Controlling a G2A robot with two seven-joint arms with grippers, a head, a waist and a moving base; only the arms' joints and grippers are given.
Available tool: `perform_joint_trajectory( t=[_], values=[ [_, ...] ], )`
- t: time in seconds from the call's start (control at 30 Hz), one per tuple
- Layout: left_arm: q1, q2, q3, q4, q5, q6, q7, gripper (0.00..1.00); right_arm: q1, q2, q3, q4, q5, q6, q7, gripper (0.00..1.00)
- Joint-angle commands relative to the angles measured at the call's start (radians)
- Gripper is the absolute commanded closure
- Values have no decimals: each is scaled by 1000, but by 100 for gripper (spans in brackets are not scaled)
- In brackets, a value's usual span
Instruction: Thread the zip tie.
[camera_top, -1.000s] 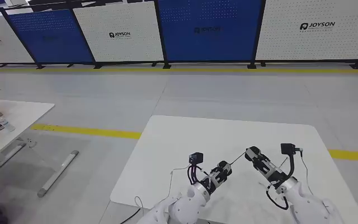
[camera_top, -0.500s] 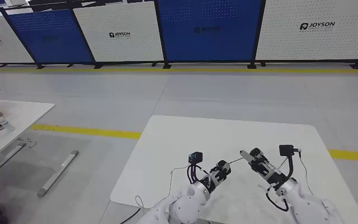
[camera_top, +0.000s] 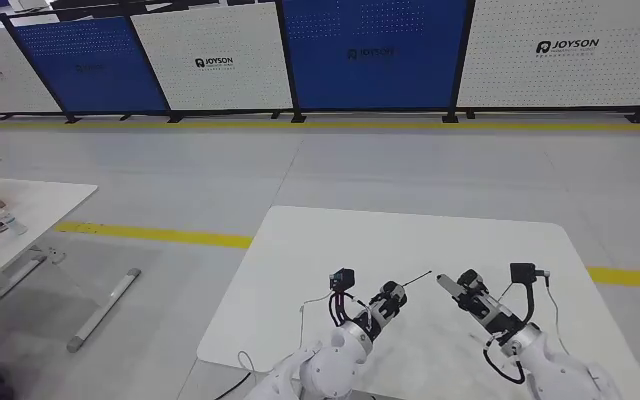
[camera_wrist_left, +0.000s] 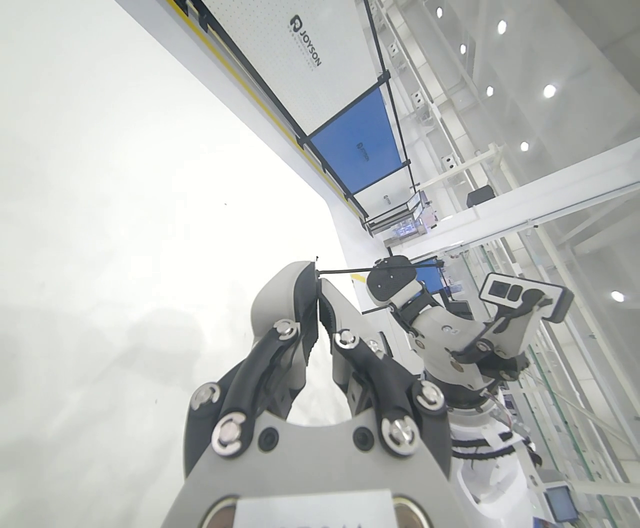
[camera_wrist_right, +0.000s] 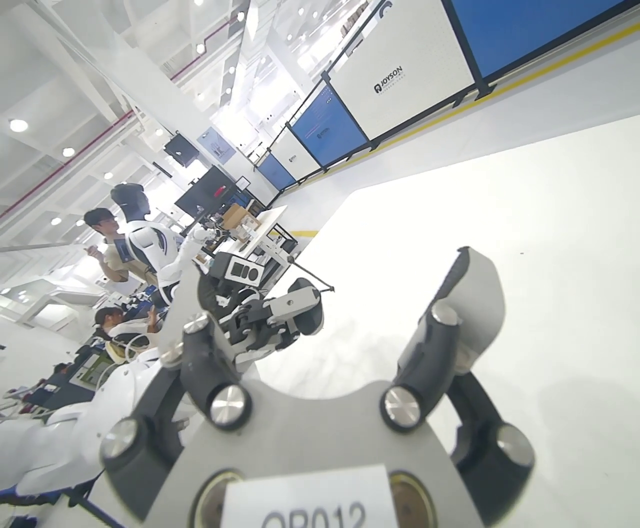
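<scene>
Above the near edge of the white tabletop (camera_top: 400, 235), your left gripper (camera_wrist_left: 318, 282) clamps one end of the thin black zip tie (camera_wrist_left: 350, 271); its length points toward your right gripper (camera_top: 452, 283), wide open, empty, close by.

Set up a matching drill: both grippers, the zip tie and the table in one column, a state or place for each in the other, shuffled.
Things
1. left gripper
2. right gripper
3. thin black zip tie
4. white table

States or places
A. fingers open, holding nothing
B. lies beneath both arms
C. fingers shut on one end of the tie
D. raised off the table, clamped at one end

Pairs: 1-C, 2-A, 3-D, 4-B
</scene>
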Motion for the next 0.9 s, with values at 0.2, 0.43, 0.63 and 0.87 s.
perform_joint_trajectory(
  t=[0.2, 0.43, 0.63, 0.87],
  values=[
    [2, 0, 0, -2, -5, -3, -2, 100, 4, 3, -11, -24, -115, 0, -6, 0],
    [25, 4, -35, -41, -63, -2, -40, 100, 32, 20, -37, -18, -209, 0, 21, 0],
    [34, 5, -42, -52, -67, 3, -44, 100, 52, 33, -63, -26, -204, 0, 1, 0],
    [36, 5, -40, -51, -76, -7, -52, 100, 53, 33, -80, -37, -212, 0, -15, 0]
  ],
)
